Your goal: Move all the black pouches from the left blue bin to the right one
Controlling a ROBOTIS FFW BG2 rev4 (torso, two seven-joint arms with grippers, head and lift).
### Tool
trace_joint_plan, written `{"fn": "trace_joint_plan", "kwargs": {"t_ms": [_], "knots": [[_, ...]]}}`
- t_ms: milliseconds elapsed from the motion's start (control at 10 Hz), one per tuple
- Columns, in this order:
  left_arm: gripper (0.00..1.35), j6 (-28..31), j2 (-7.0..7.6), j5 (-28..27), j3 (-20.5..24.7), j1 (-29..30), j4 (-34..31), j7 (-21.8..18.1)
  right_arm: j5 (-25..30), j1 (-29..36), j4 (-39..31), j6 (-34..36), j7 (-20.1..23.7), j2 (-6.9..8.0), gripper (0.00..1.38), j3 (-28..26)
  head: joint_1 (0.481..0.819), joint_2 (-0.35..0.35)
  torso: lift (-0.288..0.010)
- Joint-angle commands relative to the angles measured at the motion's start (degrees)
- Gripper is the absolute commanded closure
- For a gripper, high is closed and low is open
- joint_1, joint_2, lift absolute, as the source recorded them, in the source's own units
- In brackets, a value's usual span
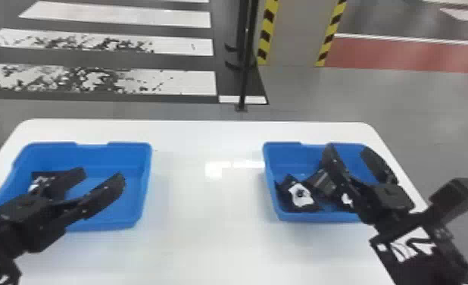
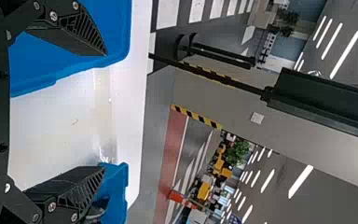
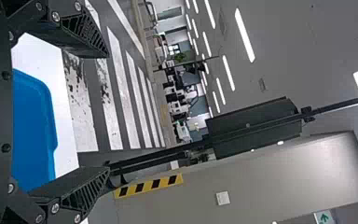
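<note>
Over the left blue bin, my left gripper stands open with nothing between its fingers. A black pouch with a white patch lies in that bin, partly hidden behind the gripper. The right blue bin holds several black pouches, one with a white print at its near left corner. My right gripper is open above this bin and covers part of the pouches. In the left wrist view my left gripper has its fingers wide apart; in the right wrist view so does my right gripper.
Both bins stand on a white table with rounded far corners, a bare stretch of tabletop between them. Beyond its far edge, a black pole stands on the floor near a pillar with yellow-black striping.
</note>
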Motion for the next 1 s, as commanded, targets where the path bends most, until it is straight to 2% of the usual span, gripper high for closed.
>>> {"fn": "trace_joint_plan", "kwargs": {"t_ms": [0, 200, 400, 600, 900], "knots": [[0.18, 1.26, -0.22, -0.94, 1.41, -0.55, -0.05, 0.09, -1.65, 5.01, -3.07, -0.85, -0.11, 1.12, 0.14, 2.12, 0.695, -0.08, -0.14], [0.18, 3.37, -0.4, -2.09, 2.32, -1.11, 0.09, 0.17, -0.27, 11.62, -7.29, -5.07, -0.81, 2.96, 0.14, 3.03, 0.695, -0.03, -0.14], [0.18, 9.14, -1.02, -7.23, 5.75, -2.52, 0.09, 0.17, -0.85, 17.66, -10.39, -7.32, -2.57, 3.19, 0.15, 5.32, 0.695, -0.004, -0.14], [0.18, 13.92, -1.1, -11.8, 7.12, -5.61, 1.21, 0.88, -1.53, 20.76, -12.22, -7.32, -2.57, 3.19, 0.15, 6.23, 0.695, 0.075, -0.14], [0.18, 16.59, -0.66, -16.48, 6.78, -13.49, 9.37, 1.49, -2.45, 21.18, -12.07, -7.18, -2.57, 3.19, 0.15, 6.92, 0.695, 0.137, -0.14]]}}
